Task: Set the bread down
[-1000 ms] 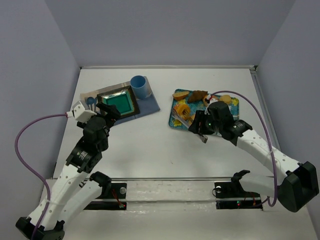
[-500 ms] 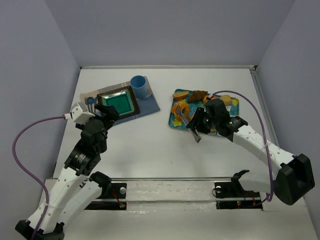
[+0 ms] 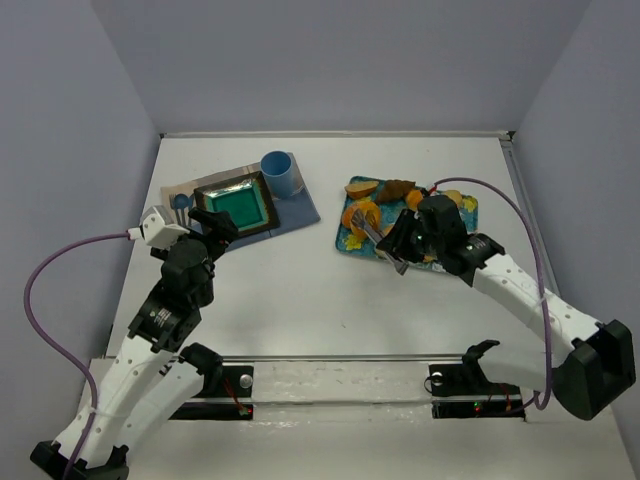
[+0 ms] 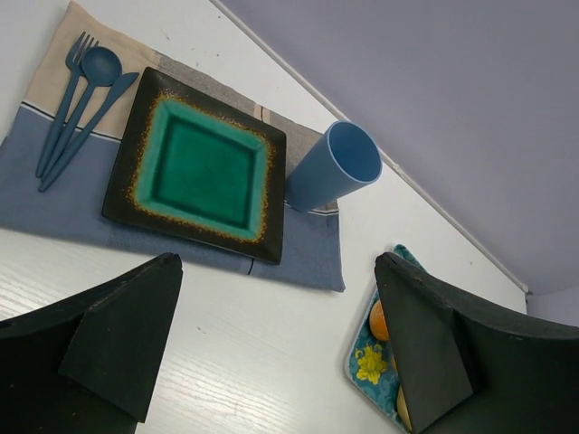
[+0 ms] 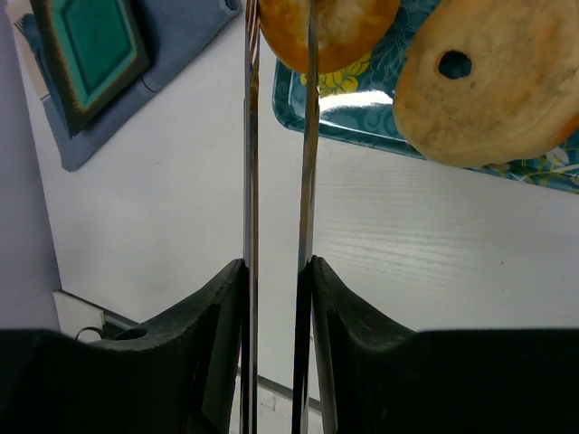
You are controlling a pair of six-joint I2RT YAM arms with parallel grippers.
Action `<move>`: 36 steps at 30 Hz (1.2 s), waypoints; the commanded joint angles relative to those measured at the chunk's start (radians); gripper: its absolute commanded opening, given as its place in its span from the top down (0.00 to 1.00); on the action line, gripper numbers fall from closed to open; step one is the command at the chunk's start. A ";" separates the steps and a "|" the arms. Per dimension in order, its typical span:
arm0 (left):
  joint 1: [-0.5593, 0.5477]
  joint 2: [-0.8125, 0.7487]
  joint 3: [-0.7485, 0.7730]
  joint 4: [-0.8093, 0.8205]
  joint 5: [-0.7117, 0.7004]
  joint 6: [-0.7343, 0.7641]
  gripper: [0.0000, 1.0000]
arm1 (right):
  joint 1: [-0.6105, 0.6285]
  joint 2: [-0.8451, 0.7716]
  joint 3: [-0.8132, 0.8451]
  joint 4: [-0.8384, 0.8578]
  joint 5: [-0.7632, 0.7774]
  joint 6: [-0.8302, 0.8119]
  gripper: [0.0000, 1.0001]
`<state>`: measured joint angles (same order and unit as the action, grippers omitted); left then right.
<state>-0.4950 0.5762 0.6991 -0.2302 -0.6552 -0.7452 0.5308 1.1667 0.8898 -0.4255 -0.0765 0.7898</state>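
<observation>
Right tool (image 5: pixel 276 271) clenched on slim metal tongs (image 5: pixel 308 136), tips meeting the round bread (image 5: pixel 330 27) at the tray's (image 5: pixel 362 113) left edge — lifted or not, I cannot tell. Thin blades on a smooth crust may let it slip onto the desk (image 5: pixel 407 235) beside the tray. Left tool (image 4: pixel 276 262) hangs released — empty.

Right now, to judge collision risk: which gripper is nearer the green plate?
Left. The left gripper hangs open at the plate's near edge; the right gripper is off to the plate's right at the tray, shut on tongs.
</observation>
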 commanded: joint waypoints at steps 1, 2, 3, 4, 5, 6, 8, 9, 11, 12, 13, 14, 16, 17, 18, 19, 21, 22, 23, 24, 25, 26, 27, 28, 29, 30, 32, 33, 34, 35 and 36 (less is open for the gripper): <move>0.007 -0.018 -0.007 0.025 -0.040 -0.011 0.01 | 0.003 -0.113 0.034 0.007 0.069 -0.029 0.93; 0.006 -0.018 -0.009 0.026 -0.038 -0.013 0.01 | 0.003 -0.146 0.037 0.007 0.072 -0.052 0.93; 0.007 -0.016 -0.007 0.025 -0.037 -0.011 0.01 | 0.003 -0.160 0.041 0.007 0.072 -0.066 0.93; 0.006 -0.016 -0.006 0.025 -0.037 -0.011 0.01 | 0.003 -0.176 0.047 0.007 0.070 -0.078 0.93; 0.007 -0.016 -0.006 0.025 -0.035 -0.013 0.01 | 0.003 -0.194 0.054 0.007 0.063 -0.108 0.93; 0.006 -0.015 -0.006 0.025 -0.034 -0.013 0.01 | 0.003 -0.200 0.060 0.005 0.054 -0.121 0.93; 0.006 -0.010 -0.004 0.026 -0.032 -0.011 0.01 | 0.012 -0.206 0.077 0.017 0.026 -0.171 0.93; 0.006 -0.009 -0.003 0.026 -0.032 -0.010 0.01 | 0.012 -0.205 0.086 0.024 -0.011 -0.190 0.93; 0.006 -0.001 -0.001 0.025 -0.027 -0.010 0.01 | 0.034 -0.177 0.112 0.059 -0.052 -0.242 0.93; 0.006 0.001 0.000 0.025 -0.024 -0.010 0.01 | 0.066 -0.164 0.123 0.074 -0.087 -0.257 0.93; 0.006 0.007 0.002 0.025 -0.021 -0.006 0.01 | 0.093 -0.126 0.132 0.118 -0.092 -0.271 0.93; 0.007 0.010 0.005 0.025 -0.017 -0.006 0.01 | 0.124 -0.101 0.159 0.143 -0.091 -0.320 0.93; 0.006 0.016 0.008 0.020 -0.015 -0.006 0.01 | 0.234 0.009 0.217 0.169 -0.072 -0.410 0.93; 0.006 0.017 0.008 0.014 -0.018 -0.008 0.01 | 0.267 0.052 0.256 0.168 -0.068 -0.441 0.93; 0.006 0.020 0.010 0.012 -0.018 -0.011 0.01 | 0.317 0.097 0.332 0.168 -0.075 -0.467 0.93; 0.007 0.020 0.010 0.011 -0.018 -0.013 0.01 | 0.333 0.181 0.371 0.166 -0.086 -0.509 0.93; 0.006 0.019 0.013 0.000 -0.021 -0.016 0.01 | 0.359 0.264 0.443 0.166 -0.094 -0.537 0.93; 0.006 0.014 0.013 -0.001 -0.021 -0.016 0.01 | 0.368 0.302 0.515 0.159 -0.086 -0.549 0.93; 0.006 0.011 0.011 -0.001 -0.021 -0.017 0.01 | 0.380 0.341 0.546 0.156 -0.071 -0.560 0.93; 0.006 0.008 0.011 -0.003 -0.020 -0.019 0.01 | 0.380 0.414 0.610 0.145 -0.051 -0.561 0.93; 0.007 0.004 0.011 -0.003 -0.018 -0.017 0.01 | 0.380 0.451 0.641 0.140 -0.051 -0.566 0.93; 0.006 0.001 0.013 -0.003 -0.017 -0.017 0.01 | 0.380 0.487 0.668 0.139 -0.052 -0.569 0.93; 0.006 0.001 0.011 0.000 -0.015 -0.016 0.01 | 0.380 0.555 0.698 0.137 -0.049 -0.570 0.93; 0.006 -0.001 0.011 0.000 -0.017 -0.014 0.01 | 0.380 0.592 0.728 0.122 -0.045 -0.570 0.93; 0.007 -0.001 0.013 0.000 -0.017 -0.016 0.01 | 0.389 0.629 0.795 0.113 -0.037 -0.581 0.93; 0.007 0.001 0.013 -0.001 -0.017 -0.014 0.01 | 0.390 0.702 0.829 0.081 -0.005 -0.584 0.93; 0.006 0.002 0.013 -0.006 -0.027 -0.013 0.01 | 0.390 0.775 0.943 0.035 0.020 -0.612 0.93; 0.006 0.005 0.014 -0.011 -0.030 -0.016 0.01 | 0.390 0.807 0.978 0.015 0.038 -0.616 0.93; 0.007 0.008 0.017 -0.014 -0.034 -0.020 0.01 | 0.390 0.867 1.010 -0.019 0.050 -0.620 0.93; 0.007 0.008 0.020 -0.018 -0.038 -0.020 0.01 | 0.390 0.893 1.072 -0.036 0.061 -0.626 0.93; 0.007 0.008 0.019 -0.018 -0.040 -0.020 0.01 | 0.390 0.916 1.098 -0.053 0.061 -0.626 0.93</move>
<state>-0.4950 0.5858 0.6979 -0.2569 -0.6533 -0.7509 0.9165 2.0083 1.8179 -0.3996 -0.0750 0.2142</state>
